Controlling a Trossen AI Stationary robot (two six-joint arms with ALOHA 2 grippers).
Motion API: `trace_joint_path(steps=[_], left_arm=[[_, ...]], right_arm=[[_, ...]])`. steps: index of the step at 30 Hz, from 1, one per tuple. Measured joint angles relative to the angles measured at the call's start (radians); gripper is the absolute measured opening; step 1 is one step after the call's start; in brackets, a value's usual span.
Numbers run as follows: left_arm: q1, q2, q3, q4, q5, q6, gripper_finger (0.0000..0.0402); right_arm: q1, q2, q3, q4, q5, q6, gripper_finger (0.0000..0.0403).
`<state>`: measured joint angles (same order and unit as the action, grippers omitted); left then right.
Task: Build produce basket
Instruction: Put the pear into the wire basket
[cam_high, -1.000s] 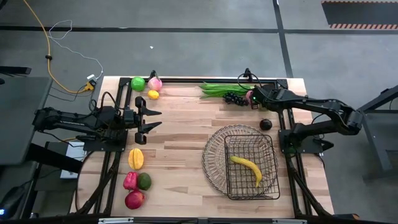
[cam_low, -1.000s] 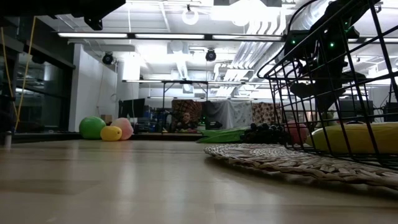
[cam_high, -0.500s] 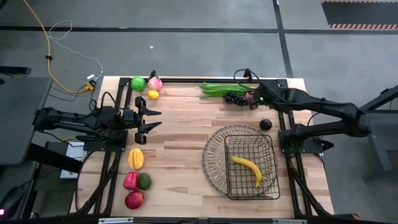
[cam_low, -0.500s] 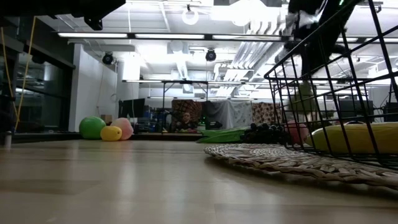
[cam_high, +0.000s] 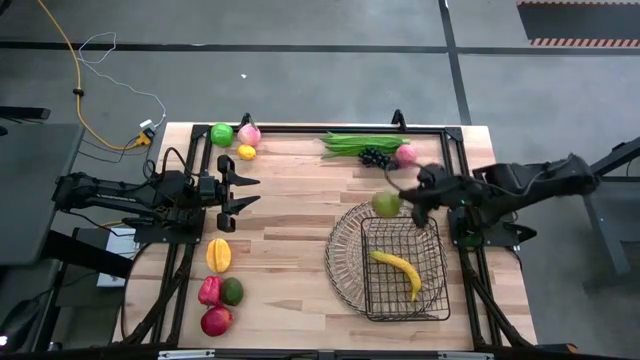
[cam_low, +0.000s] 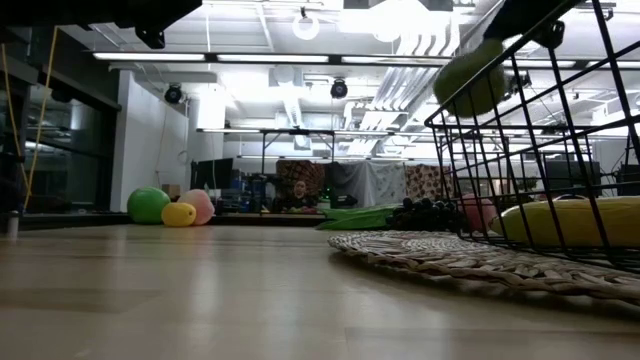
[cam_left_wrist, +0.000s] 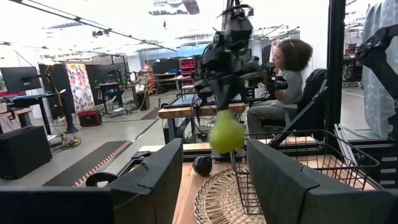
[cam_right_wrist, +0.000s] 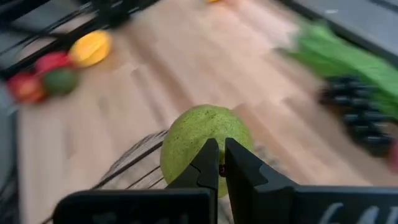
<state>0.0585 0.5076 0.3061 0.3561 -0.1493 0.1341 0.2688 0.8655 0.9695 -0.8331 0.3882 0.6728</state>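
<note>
Wooden table (cam_high: 300, 240) across the middle of the overhead frame, black rails along its edges. Wire basket (cam_high: 347, 262) in the lower right of the table, rectangular, standing on a flat round woven mat. One yellow banana (cam_high: 398, 270) lying inside the basket, also visible through the mesh at the right edge of the table-level frame.

Right end effector (cam_high: 412, 206) held above the basket's upper rim, fingers pinched together on the stem end of a green pear (cam_high: 386, 203); pear hanging clear of the wire, at the upper right of the table-level frame. Left end effector (cam_high: 243, 191) at centre left of the overhead frame, fingers (cam_high: 245, 180) apart, nothing between them.

Green beans (cam_high: 358, 143) at upper centre of the table, dark grapes (cam_high: 376, 156) just beside them, pink peach (cam_high: 406, 153) near the grapes. Small dark round fruit (cam_left_wrist: 203, 165) on the table beside the basket, seen from the left wrist, kind unclear.

Upper left corner of the table: green apple (cam_high: 221, 133), pink peach-like fruit (cam_high: 249, 133), small lemon (cam_high: 246, 152) close together. Lower left: yellow-orange fruit (cam_high: 218, 255), red pepper (cam_high: 209, 290), avocado (cam_high: 232, 291), red apple (cam_high: 216, 320) in a loose column.

Seated person (cam_left_wrist: 283, 81) beyond the table in the left wrist frame.
</note>
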Motion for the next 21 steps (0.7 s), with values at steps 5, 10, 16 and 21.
trace_joint_path(steps=[5, 10, 16, 21], left_arm=[[0.000, 0.000, 0.000, 0.000, 0.000, 0.000, 0.0168], [0.000, 0.000, 0.000, 0.000, 0.000, 0.000, 0.0168], [0.000, 0.000, 0.000, 0.000, 0.000, -0.003, 0.0168], [0.000, 0.000, 0.000, 0.000, 0.000, -0.003, 0.0168]], right_arm=[[0.155, 0.030, 0.000, 0.073, -0.083, 0.001, 0.0001], [0.281, 0.085, 0.000, 0.173, -0.128, 0.049, 0.0001], [0.358, 0.181, 0.000, 0.190, -0.111, 0.093, 0.0000], [0.369, 0.236, 0.000, 0.218, -0.108, 0.070, 0.0000]])
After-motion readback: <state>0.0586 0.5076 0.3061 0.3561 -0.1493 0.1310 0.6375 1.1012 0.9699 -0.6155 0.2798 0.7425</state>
